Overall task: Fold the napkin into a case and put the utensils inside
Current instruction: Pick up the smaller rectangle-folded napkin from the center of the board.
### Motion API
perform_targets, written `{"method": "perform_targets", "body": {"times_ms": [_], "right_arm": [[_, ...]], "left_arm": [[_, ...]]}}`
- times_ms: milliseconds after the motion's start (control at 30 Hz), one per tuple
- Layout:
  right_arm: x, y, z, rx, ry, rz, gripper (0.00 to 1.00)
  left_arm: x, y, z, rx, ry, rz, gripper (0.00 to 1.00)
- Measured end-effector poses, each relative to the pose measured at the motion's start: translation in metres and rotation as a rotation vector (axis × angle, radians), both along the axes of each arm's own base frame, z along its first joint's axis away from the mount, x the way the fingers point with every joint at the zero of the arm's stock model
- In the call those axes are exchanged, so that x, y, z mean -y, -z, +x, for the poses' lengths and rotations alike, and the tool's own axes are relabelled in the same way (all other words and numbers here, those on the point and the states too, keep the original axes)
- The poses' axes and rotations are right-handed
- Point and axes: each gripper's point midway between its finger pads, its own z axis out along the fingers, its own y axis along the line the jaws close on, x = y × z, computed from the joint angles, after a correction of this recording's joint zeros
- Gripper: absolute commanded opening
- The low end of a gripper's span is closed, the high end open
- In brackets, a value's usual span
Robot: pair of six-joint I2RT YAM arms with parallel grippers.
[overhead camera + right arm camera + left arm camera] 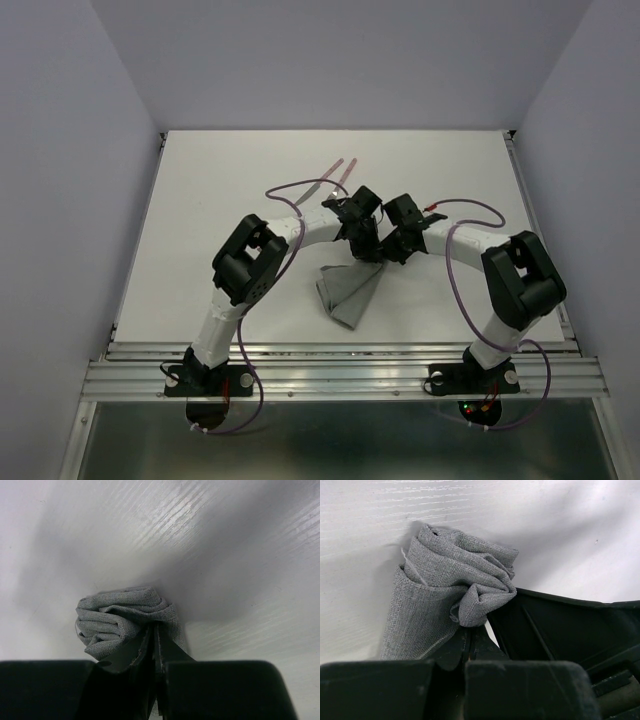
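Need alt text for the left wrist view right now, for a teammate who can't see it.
The left hand is shut on a bunched fold of the grey napkin, with the white table behind it. A black robot part sits close at right.

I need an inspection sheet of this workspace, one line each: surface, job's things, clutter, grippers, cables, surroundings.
surface: white table, matte, no stains seen.
job's things: grey napkin bunched and pinched at its top; utensils lie at the far side, apart from it.
clutter: nothing seen.
grippers: left gripper shut on napkin; right gripper shut on napkin, close beside the left.
cables: purple cables loop along both arms, above the table.
surroundings: plain pale walls on three sides; metal rail at the near edge.
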Motion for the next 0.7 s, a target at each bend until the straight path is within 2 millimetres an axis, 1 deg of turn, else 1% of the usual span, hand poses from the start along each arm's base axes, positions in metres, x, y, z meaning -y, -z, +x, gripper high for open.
{"method": "perform_targets", "body": {"times_ms": [133, 167, 200, 233, 333, 367, 433, 467, 500, 533, 567, 700], "right_arm": [[0.002, -0.003, -0.002, 0.004, -0.026, -0.012, 0.19], [0.002, -0.005, -0.003, 0.009, -0.033, -0.014, 0.24], [0.003, -0.009, -0.004, 0.015, -0.04, -0.016, 0.27], [0.004, -0.013, -0.005, 0.025, -0.046, -0.016, 0.33], [0.006, -0.036, -0.004, 0.085, -0.067, -0.014, 0.41], [0.007, -0.045, -0.003, 0.111, -0.073, -0.01, 0.48], [0.007, -0.059, -0.002, 0.151, -0.08, -0.005, 0.55], [0.008, -0.065, -0.002, 0.169, -0.092, -0.005, 0.62], [0.008, -0.067, -0.002, 0.178, -0.096, -0.004, 0.64], [0.009, -0.068, -0.005, 0.182, -0.109, -0.007, 0.69], [0.01, -0.067, -0.006, 0.182, -0.115, -0.01, 0.71], [0.013, -0.051, -0.016, 0.153, -0.154, -0.016, 0.75]], "left_arm": [[-0.001, 0.001, 0.001, 0.024, 0.034, 0.004, 0.0], [-0.001, 0.001, 0.001, 0.03, 0.043, 0.007, 0.0], [-0.002, 0.001, 0.001, 0.036, 0.052, 0.008, 0.0], [-0.002, 0.001, 0.001, 0.044, 0.063, 0.009, 0.0], [-0.002, 0.002, 0.001, 0.06, 0.087, 0.012, 0.0], [-0.003, 0.002, 0.001, 0.067, 0.097, 0.014, 0.0], [-0.003, 0.003, 0.002, 0.076, 0.109, 0.013, 0.0], [-0.003, 0.003, 0.002, 0.079, 0.114, 0.013, 0.0], [-0.003, 0.004, 0.001, 0.085, 0.122, 0.01, 0.0], [-0.003, 0.004, 0.001, 0.088, 0.127, 0.008, 0.0], [-0.003, 0.004, 0.001, 0.092, 0.132, 0.005, 0.0], [-0.002, 0.004, 0.001, 0.112, 0.157, -0.003, 0.0]]}}
